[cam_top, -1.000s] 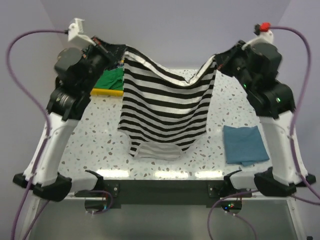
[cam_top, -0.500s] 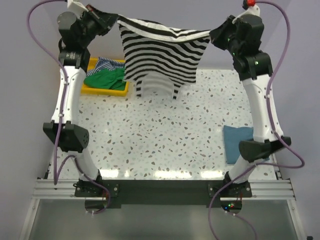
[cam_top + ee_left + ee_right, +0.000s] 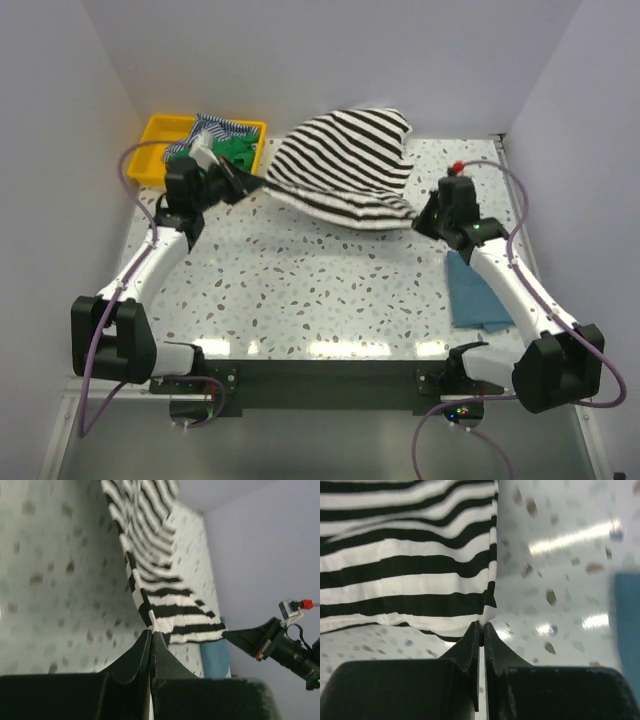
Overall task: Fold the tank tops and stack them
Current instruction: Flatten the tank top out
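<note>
**Inspector:** What was the condition of the left gripper (image 3: 151,632)?

**Recorder:** Its jaws were pressed together, pinching one corner of the black-and-white striped tank top (image 3: 345,170).

**Inspector:** And the right gripper (image 3: 481,626)?

**Recorder:** The same. Its jaws were closed tight on the opposite corner of that garment, at its hem edge.

**Inspector:** Where was the garment itself?

**Recorder:** It was strung between the two grippers over the far half of the table (image 3: 300,290). The body of the cloth billowed up toward the back wall. I could not tell whether the sagging near edge touched the tabletop.

**Inspector:** Where were the other tops?

**Recorder:** The teal-blue tank top (image 3: 480,295) lay flat as a rectangle on the right side of the table, partly under the right arm. The green tank top (image 3: 238,150) and the finely blue-striped tank top (image 3: 215,127) sat bunched in the yellow tray (image 3: 158,128) at the far left corner.
</note>
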Controlling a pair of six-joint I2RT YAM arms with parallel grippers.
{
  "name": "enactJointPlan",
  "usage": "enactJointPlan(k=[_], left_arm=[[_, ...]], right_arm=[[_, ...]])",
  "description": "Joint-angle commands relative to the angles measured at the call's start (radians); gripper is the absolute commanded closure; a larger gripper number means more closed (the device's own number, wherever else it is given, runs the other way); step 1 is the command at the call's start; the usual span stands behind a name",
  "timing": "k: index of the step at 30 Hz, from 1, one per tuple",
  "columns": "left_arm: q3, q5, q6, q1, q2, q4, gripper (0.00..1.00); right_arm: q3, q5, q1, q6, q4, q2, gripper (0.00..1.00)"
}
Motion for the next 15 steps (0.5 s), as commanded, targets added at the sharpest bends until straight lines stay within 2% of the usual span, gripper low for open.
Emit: enactJointPlan(k=[1, 4, 7, 12, 15], left_arm=[[-0.249, -0.017, 0.023, -0.080, -0.077, -0.024, 1.00], [-0.434, -0.063, 0.020, -0.148, -0.120, -0.072, 1.00], [-0.538, -0.089, -0.007, -0.169, -0.159, -0.131, 1.00], [-0.560, -0.121, 0.026, -0.171, -0.253, -0.270, 1.00], [-0.568, -0.118, 0.049, -0.173, -0.293, -0.363, 1.00]], right_arm=[[-0.253, -0.026, -0.001, 0.081, -0.055, -0.063, 1.00], [-0.413, -0.047, -0.001, 0.133, -0.078, -0.120, 1.00], [-0.473, -0.071, -0.002, 0.184, -0.113, -0.151, 1.00], [-0.495, -0.126, -0.002, 0.227, -0.219, -0.119, 1.00], [-0.519, -0.103, -0.004, 0.239, -0.299, -0.200, 1.00]])
